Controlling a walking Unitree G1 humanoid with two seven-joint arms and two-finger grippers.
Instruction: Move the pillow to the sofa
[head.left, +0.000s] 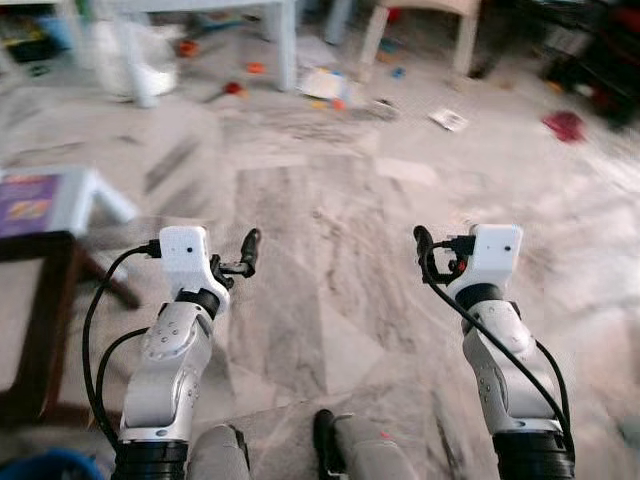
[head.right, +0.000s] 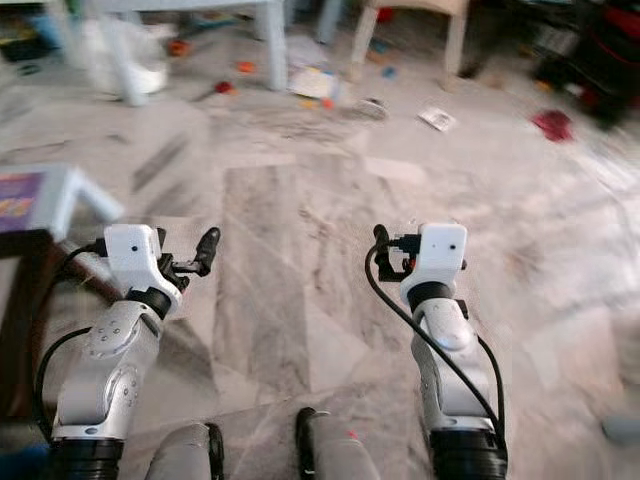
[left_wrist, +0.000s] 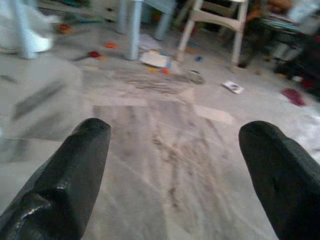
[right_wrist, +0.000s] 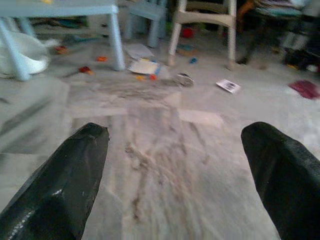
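- While your robot crosses the marble floor (head.left: 330, 250), both arms ride forward at waist height, the left tool (left_wrist: 175, 165) and the right tool (right_wrist: 175, 170) each with fingers spread wide and holding nothing.
- You have no pillow and no sofa ahead, so neither its bearing nor its long axis can be judged, nor which arm is nearer.
- Ahead lie scattered toys and papers (head.left: 325, 85) under a light blue worktop (right_wrist: 60, 7) and beside a white chair (right_wrist: 202, 20); a dark stool (head.left: 40, 300) stands at your left.
- Expect to turn and search before any reach.
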